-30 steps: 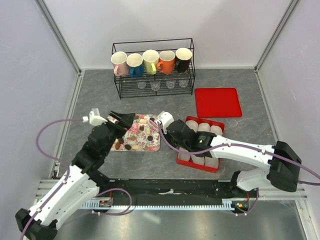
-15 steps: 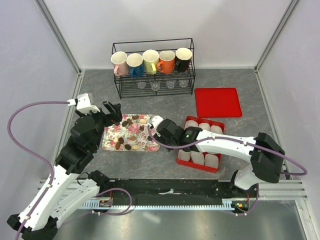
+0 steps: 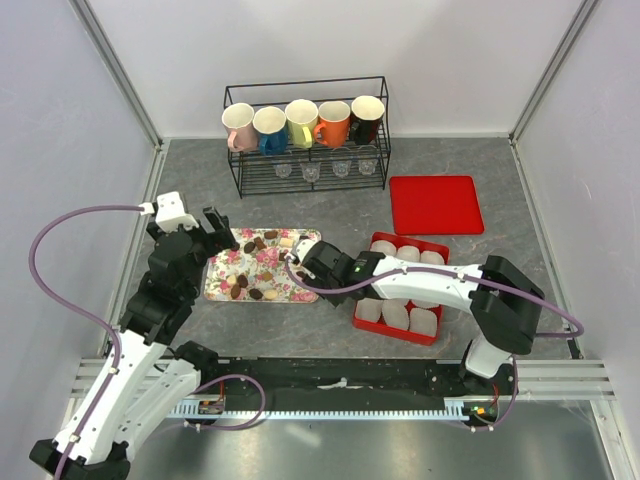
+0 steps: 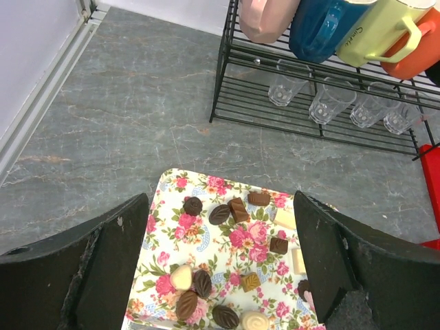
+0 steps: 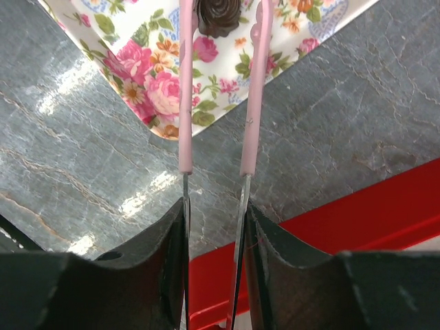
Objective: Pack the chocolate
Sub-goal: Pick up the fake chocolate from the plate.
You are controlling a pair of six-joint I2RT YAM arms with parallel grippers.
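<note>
Chocolates (image 3: 262, 241), mostly dark brown with a few tan and cream, lie scattered on a floral tray (image 3: 213, 290). My left gripper (image 3: 222, 232) is open and empty, high above the tray's left end. In the left wrist view its gripper (image 4: 220, 258) frames the chocolates (image 4: 219, 214) on the tray (image 4: 172, 227). My right gripper (image 5: 213, 234) is shut on pink-tipped tongs (image 5: 251, 103). The tong tips stand on either side of a dark chocolate (image 5: 216, 17) at the tray's right end (image 5: 151, 82); I cannot tell whether they pinch it. The right gripper also shows in the top view (image 3: 310, 262).
A red box (image 3: 366, 318) holding white paper cups sits right of the tray, and it also shows in the right wrist view (image 5: 330, 220). A red lid (image 3: 435, 204) lies behind it. A black wire rack (image 3: 305, 135) with mugs and small glasses stands at the back.
My left arm has drawn back to the left, off the tray's middle. My right arm has lowered the tongs at the tray's right end.
</note>
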